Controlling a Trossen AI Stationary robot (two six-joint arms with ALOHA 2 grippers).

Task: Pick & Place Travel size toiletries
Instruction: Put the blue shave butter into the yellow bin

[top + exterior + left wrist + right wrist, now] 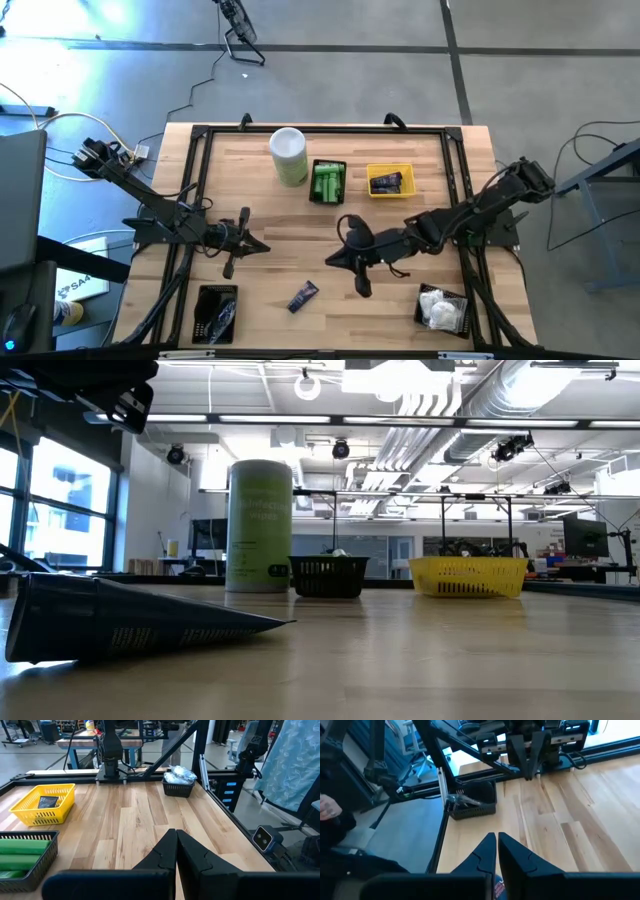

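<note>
A dark navy tube [303,296] is lying loose on the wooden table [270,215], on the near side of the tall white-and-green canister [288,156] and well apart from it, touching nothing. Just beside the canister, a black basket [328,182] is holding green bottles [327,184], and past that a yellow basket [390,180] is carrying a dark packet [387,183]. Far from the canister, toward the right near corner, another black basket [442,308] is holding white soft packets [436,306]; toward the left near corner a third black basket [216,312] is holding dark pieces that are too small to make out. The right gripper [335,259] is hovering over bare wood between the canister and the white-packet basket, near the navy tube but not touching it, its two fingers pressed together with nothing between them, as its own wrist view shows [496,851]. The left gripper [262,247] is waiting on the canister's near-left side, its fingers also closed on nothing [176,851]. In the low view the canister [259,526] is standing upright just beside the black basket [329,576], with the yellow basket [470,575] farther along.
</note>
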